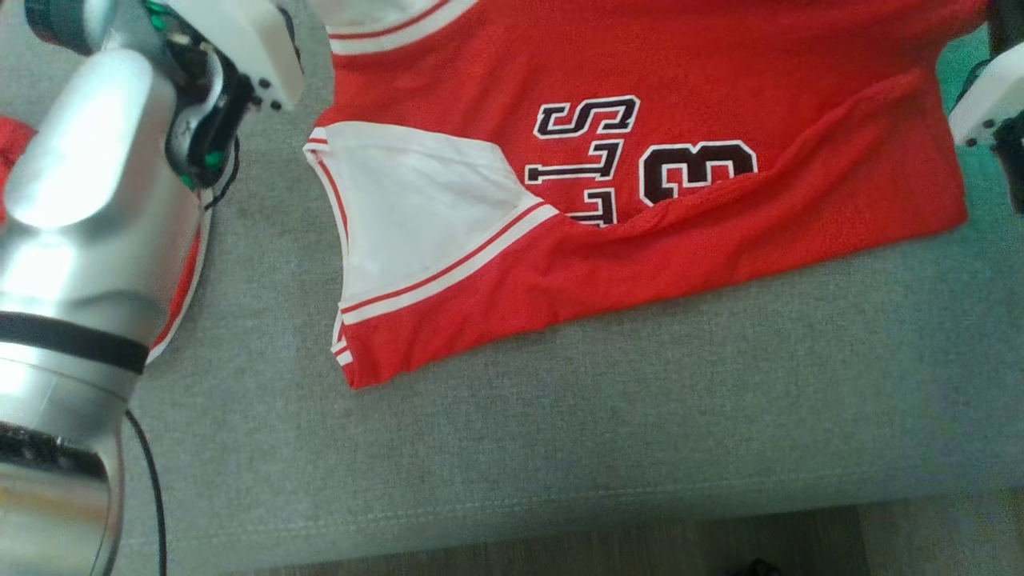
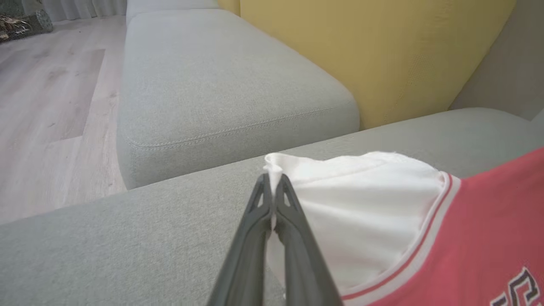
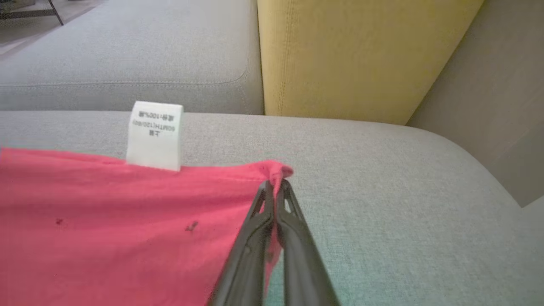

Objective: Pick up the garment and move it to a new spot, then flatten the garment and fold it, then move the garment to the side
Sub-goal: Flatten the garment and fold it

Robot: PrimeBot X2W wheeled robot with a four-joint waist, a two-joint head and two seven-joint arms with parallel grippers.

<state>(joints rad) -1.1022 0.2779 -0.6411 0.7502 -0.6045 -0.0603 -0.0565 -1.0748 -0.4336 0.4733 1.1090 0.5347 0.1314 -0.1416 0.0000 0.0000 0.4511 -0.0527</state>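
Note:
The garment [image 1: 640, 184] is a red jersey with white side panels and black lettering, lying spread on the grey sofa seat with a fold along its near edge. In the left wrist view my left gripper [image 2: 273, 182] is shut on a white corner of the garment [image 2: 361, 212], lifted slightly off the seat. My right gripper [image 3: 274, 185] is shut on a red corner of the garment [image 3: 106, 221], near a white care label [image 3: 155, 135]. In the head view my silver left forearm [image 1: 88, 224] stands at the left. Part of my right wrist [image 1: 988, 104] shows at the right edge.
The grey sofa seat [image 1: 560, 432] ends at a front edge near the bottom of the head view. A yellow back cushion [image 2: 374, 55] stands behind. A second grey seat [image 2: 212, 85] and wooden floor [image 2: 46, 106] lie beyond. Some red and white cloth [image 1: 188, 292] lies under my left forearm.

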